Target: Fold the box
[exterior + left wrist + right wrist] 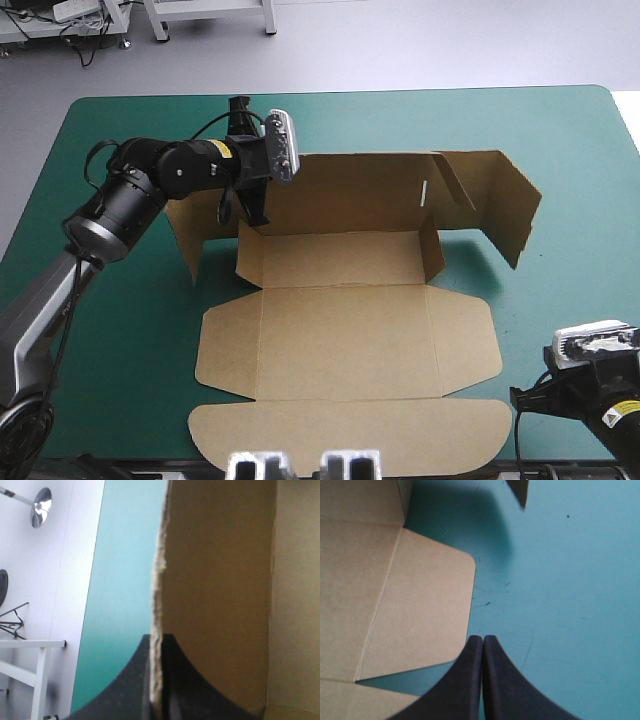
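Brown board of the box (pixel 345 340) is lying in the middle of the teal-green cover (pixel 120 330), part raised and part flat. The far wall (pixel 350 190) is standing upright, with an end flap (pixel 500 210) angling toward the viewer at each side. The lid panel, the rounded side flaps (pixel 465 335) and the long tuck flap (pixel 350 435) are lying flat toward the table's near edge.

The left gripper (pixel 156 639) is pinching the left end of the far wall. The sheet's raw edge is running up between its black fingers (pixel 125 680), which are all but closed on it. The right gripper (pixel 483 639) is hovering over bare cover near the table's near right corner, just beside the right side flap, with its fingers pressed together on nothing.

Handling, as judged: the sheet is looking light and thin, stiff across each panel and hinging freely along the scored creases. It is probably sliding easily on the cover and bowing or tearing if pulled hard at an edge. The best hold is likely an edge pinch close to a crease, as the left gripper is showing.
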{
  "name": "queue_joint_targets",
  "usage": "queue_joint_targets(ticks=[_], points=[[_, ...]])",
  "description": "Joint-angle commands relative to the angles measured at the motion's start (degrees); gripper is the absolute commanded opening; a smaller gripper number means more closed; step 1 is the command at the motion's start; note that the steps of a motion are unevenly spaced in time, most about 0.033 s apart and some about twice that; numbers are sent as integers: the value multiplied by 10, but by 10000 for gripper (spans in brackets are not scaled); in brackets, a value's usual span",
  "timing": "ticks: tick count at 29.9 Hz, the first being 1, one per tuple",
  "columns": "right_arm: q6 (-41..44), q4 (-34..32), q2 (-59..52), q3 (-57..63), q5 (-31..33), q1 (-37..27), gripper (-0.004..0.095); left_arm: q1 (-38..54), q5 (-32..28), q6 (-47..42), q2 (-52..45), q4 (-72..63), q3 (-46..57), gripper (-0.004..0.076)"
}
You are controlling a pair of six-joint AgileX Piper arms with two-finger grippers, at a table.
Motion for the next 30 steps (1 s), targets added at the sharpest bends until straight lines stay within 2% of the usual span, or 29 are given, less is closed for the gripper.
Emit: queue_joint_targets(ticks=[1,7,11,18,30], points=[[-10,-6,10,-55,-20,2,-13,-46,-53,-51,-21,44,-21,-9],[-2,-9,24,-130,-14,2,-13,-131,-63,-220,-21,255,4,-9],[12,-9,70,-182,-6,2,-13,-166,-68,-306,-21,338,31,-9],[12,8,189,-286,-8,2,-13,-176,-41,-313,-21,272,41,-9],[0,25,438,-495,-3,2,-13,-176,-7,-313,-21,269,41,-9]])
